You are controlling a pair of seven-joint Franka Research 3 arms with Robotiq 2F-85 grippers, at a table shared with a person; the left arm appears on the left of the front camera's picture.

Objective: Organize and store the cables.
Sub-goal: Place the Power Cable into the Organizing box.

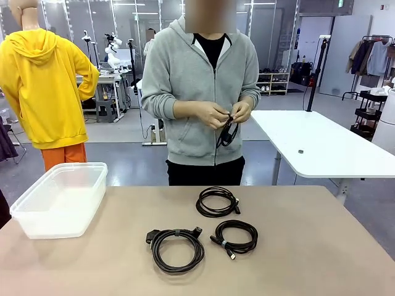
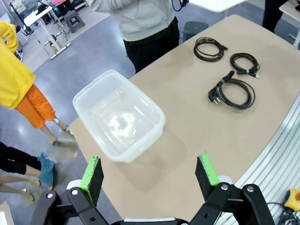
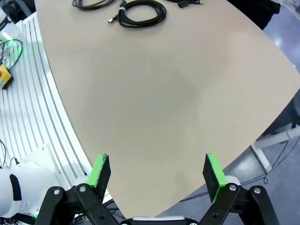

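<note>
Left pincer (image 2: pixel 149 161) released, green pads wide, above tan table (image 2: pixel 197 131). Clear rectangular plastic tub (image 2: pixel 155 116) just ahead of its fingers. Three coiled thin black cables (image 2: pixel 213 97) lie well beyond, upper right. Right pincer (image 3: pixel 156 160) released, coils far ahead. Person's hands (image 1: pixel 216 114) hold a fourth black cable (image 1: pixel 227 132).

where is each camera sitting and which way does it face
Front: fixed on the robot's side, facing across the table at the person, whose hands hold a cable.
Left wrist: above the table's corner, looking down at the clear bin; open left end effector at bottom.
Right wrist: looking down over bare table; open right end effector at bottom.
Shared: all three show coiled cables on the table.
</note>
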